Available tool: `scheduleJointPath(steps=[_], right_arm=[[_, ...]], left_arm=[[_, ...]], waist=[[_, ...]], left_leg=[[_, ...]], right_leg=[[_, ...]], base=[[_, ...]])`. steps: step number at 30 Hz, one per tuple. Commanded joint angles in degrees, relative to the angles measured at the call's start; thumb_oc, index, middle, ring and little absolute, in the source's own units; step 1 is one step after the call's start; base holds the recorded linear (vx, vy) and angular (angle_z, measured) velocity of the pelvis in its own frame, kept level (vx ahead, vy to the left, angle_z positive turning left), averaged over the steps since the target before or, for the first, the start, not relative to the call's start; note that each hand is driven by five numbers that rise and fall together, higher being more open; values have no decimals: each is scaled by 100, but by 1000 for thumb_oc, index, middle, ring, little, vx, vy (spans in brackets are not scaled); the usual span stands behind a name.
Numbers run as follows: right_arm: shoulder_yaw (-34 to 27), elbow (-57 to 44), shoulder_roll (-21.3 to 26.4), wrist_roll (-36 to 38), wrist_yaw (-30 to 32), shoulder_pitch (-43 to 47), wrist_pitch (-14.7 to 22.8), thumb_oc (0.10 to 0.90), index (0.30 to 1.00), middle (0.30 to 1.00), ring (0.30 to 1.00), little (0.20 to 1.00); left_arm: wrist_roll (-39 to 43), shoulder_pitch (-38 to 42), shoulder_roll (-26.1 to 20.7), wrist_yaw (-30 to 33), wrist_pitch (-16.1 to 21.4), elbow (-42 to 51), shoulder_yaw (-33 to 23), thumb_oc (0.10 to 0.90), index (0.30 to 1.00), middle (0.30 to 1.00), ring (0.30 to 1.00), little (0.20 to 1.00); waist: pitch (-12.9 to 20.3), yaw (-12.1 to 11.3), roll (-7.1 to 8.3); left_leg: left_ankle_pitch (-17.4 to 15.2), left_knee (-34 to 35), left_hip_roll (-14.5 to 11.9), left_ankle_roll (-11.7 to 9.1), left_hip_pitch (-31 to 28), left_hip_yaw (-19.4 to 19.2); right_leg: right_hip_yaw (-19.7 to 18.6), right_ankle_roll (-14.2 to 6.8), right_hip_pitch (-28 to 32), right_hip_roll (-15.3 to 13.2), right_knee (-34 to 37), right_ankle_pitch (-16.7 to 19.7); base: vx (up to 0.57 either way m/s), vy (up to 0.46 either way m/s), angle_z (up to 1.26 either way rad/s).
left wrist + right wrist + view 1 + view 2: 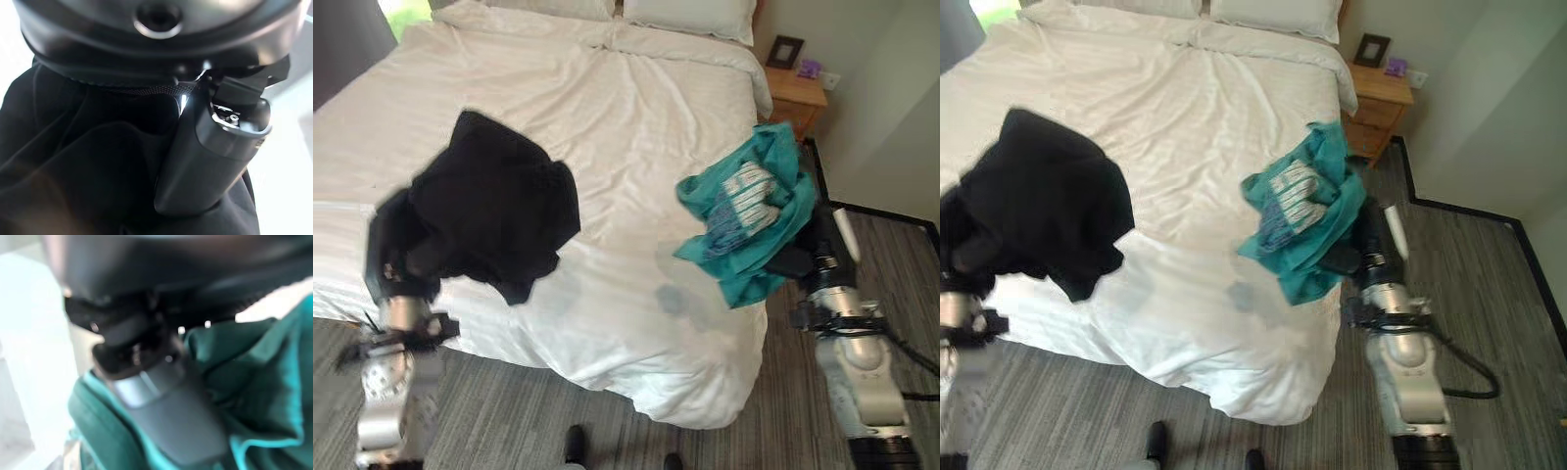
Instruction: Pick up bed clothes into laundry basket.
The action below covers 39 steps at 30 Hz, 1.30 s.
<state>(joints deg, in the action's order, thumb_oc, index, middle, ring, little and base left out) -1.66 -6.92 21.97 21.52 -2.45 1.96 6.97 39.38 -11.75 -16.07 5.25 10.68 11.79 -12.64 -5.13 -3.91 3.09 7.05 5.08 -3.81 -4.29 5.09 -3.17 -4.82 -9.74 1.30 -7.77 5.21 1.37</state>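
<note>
The left hand point(399, 257) has its fingers buried in the black garment point(499, 201), and its wrist view shows the thumb point(215, 152) pressed flat against dark cloth; the fingers appear clamped on it, with the garment bunched above them and draping out over the bed point(607, 117) to their far side. The right hand point(1363, 245) sits under the teal garment point(1307, 211); its wrist view shows the thumb point(166, 416) lying against teal folds, so these fingers also look closed on cloth. That bundle, wrapped around something striped, hangs from the fingers above the bed's right edge.

As I judge it, the task is under way: both pieces are gripped and lifted off the bed, and a laundry basket is nowhere to be seen, so carrying and dropping remain.

The black garment's long axis runs from the left fingers diagonally above the mattress toward the pillows point(685, 15). The teal one runs from the right fingers toward the nightstand point(793, 93).
</note>
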Motion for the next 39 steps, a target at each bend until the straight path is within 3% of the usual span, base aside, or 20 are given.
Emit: scheduleJointPath(steps=[1,9,13,14,15,17,18,21,23,24,25,27,28,30,31,33,34,35,38,39], right_arm=[[-154,-249,-74,244,-72,-20,441,400,300,300,300,300],[-351,-194,-101,21,-169,-720,426,400,300,300,300,300],[-1094,-74,-291,-156,118,-1386,565,400,300,300,300,300],[-1097,-77,-296,-157,118,-1383,563,400,300,300,300,300],[-1161,-20,-284,-235,176,-1399,594,400,300,300,300,300],[-1116,-6,-340,-254,273,-1460,638,400,300,300,300,300],[-894,17,-288,-325,347,-1444,606,400,300,300,300,300],[-764,108,-211,-474,471,-1373,566,400,300,300,300,300],[-641,165,-222,-634,716,-1138,524,400,300,300,300,300],[-643,165,-223,-634,716,-1137,523,400,300,300,300,300],[-511,159,-192,-704,818,-877,540,400,300,300,300,300],[-331,52,-130,-772,839,-668,569,400,300,300,300,300],[-288,90,-127,-733,804,-634,549,400,300,300,300,300],[-242,122,-107,-743,778,-675,528,400,300,300,300,300],[-189,133,-58,-745,788,-780,537,400,300,300,300,300],[-130,213,121,-720,695,-687,597,400,300,300,300,300],[-128,220,126,-718,694,-679,601,400,300,300,300,300],[-78,510,269,-684,603,-593,626,400,300,300,300,300],[-43,544,333,-567,371,-651,586,400,300,300,300,300],[-51,691,443,-542,277,-601,534,400,300,300,300,300]], left_arm=[[371,34,-126,-420,210,284,309,400,300,300,300,300],[144,-229,-134,-827,47,262,688,400,300,300,300,300],[-361,-80,-541,-970,77,237,857,400,300,300,300,300],[-361,-71,-544,-971,81,231,857,400,300,300,300,300],[-331,65,-689,-1053,91,207,1061,400,300,300,300,300],[-231,343,-881,-1248,18,37,1717,400,300,300,300,300],[-47,715,-940,-1418,-134,-113,2390,400,300,300,300,300],[8,999,-874,-1499,-226,-301,2795,400,300,300,300,300],[7,1161,-707,-1398,-244,-455,3015,400,300,300,300,300],[7,1163,-707,-1399,-243,-457,3016,400,300,300,300,300],[-8,1154,-663,-1304,-241,-513,3008,400,300,300,300,300],[-21,1208,-653,-1213,-196,-581,3035,400,300,300,300,300],[-49,1228,-606,-1203,-206,-656,3025,400,300,300,300,300],[-57,1185,-532,-1216,-220,-788,3022,400,300,300,300,300],[18,1197,-392,-1153,-217,-1014,3019,400,300,300,300,300],[-52,1203,-295,-1076,-116,-933,2860,400,300,300,300,300],[-53,1205,-291,-1075,-118,-930,2856,400,300,300,300,300],[-77,925,-282,-1154,-111,-700,2516,400,300,300,300,300],[-45,797,-297,-1197,-85,-560,2276,400,300,300,300,300],[-64,664,-281,-1200,-95,-400,2099,400,300,300,300,300]], waist=[[959,-15,-42],[991,137,-62],[657,669,-138],[669,649,-131],[464,852,-119],[230,1149,-197],[121,1101,-331],[130,1019,-403],[284,843,-366],[280,840,-364],[396,661,-300],[388,570,-210],[378,525,-228],[354,546,-211],[255,545,-163],[20,256,-160],[16,273,-177],[-43,47,-79],[59,75,84],[150,32,114]], left_leg=[[-626,-111,124,264,3,196],[-619,-115,131,289,-19,153],[-720,-147,222,380,51,-257],[-702,-153,218,377,81,-277],[-690,-161,210,389,239,-609],[-621,-238,182,406,417,-992],[-503,-249,101,450,477,-1311],[-436,-247,-3,476,472,-1602],[-444,-277,-85,432,478,-2040],[-446,-277,-84,433,474,-2043],[-349,-453,-270,341,656,-2467],[-167,-670,-649,157,857,-2859],[31,-786,-906,-24,979,-2954],[154,-806,-1034,-104,1033,-2886],[367,-727,-1134,-242,1091,-2490],[60,-657,-641,-300,991,-595],[62,-667,-651,-301,1007,-571],[-377,-875,-293,-266,606,819],[-635,-1131,-240,-230,426,1056],[-772,-1105,-22,-117,273,1479]], right_leg=[[11,-107,-229,-109,-123,-183],[-43,-132,-263,-121,-111,-135],[-421,-348,-916,-170,-200,313],[-446,-346,-954,-164,-201,337],[-675,-485,-1465,-73,-149,684],[-754,-526,-1915,112,-194,716],[-181,-286,-1624,-160,-1056,157],[174,-113,-1283,-393,-1635,-245],[600,-109,-603,-982,-2075,-400],[597,-110,-600,-984,-2074,-400],[1036,-233,-260,-1231,-1869,-292],[1433,-384,-224,-1308,-1555,-238],[1599,-402,-135,-1124,-1294,-659],[1518,-315,-38,-938,-1121,-829],[1255,-71,-112,-525,-1074,-1088],[979,63,-402,-166,-1170,-996],[998,68,-398,-152,-1165,-986],[534,155,-555,209,-1201,-867],[-2,194,-662,410,-986,-610],[-475,196,-691,665,-892,-490]], base=[[-34,-7,3],[-27,17,1],[-156,110,-35],[-328,101,-114],[-439,146,-119],[-530,198,-223],[-360,128,-221],[-356,74,-145],[-303,-22,-127],[-384,-194,-199],[-360,-270,-199],[-445,-394,-151],[-349,-412,-161],[-224,-355,-128],[-330,-403,-37],[-341,-404,-35],[-176,-467,-126],[-95,-320,-182],[-56,-343,-218],[60,-212,-129]])
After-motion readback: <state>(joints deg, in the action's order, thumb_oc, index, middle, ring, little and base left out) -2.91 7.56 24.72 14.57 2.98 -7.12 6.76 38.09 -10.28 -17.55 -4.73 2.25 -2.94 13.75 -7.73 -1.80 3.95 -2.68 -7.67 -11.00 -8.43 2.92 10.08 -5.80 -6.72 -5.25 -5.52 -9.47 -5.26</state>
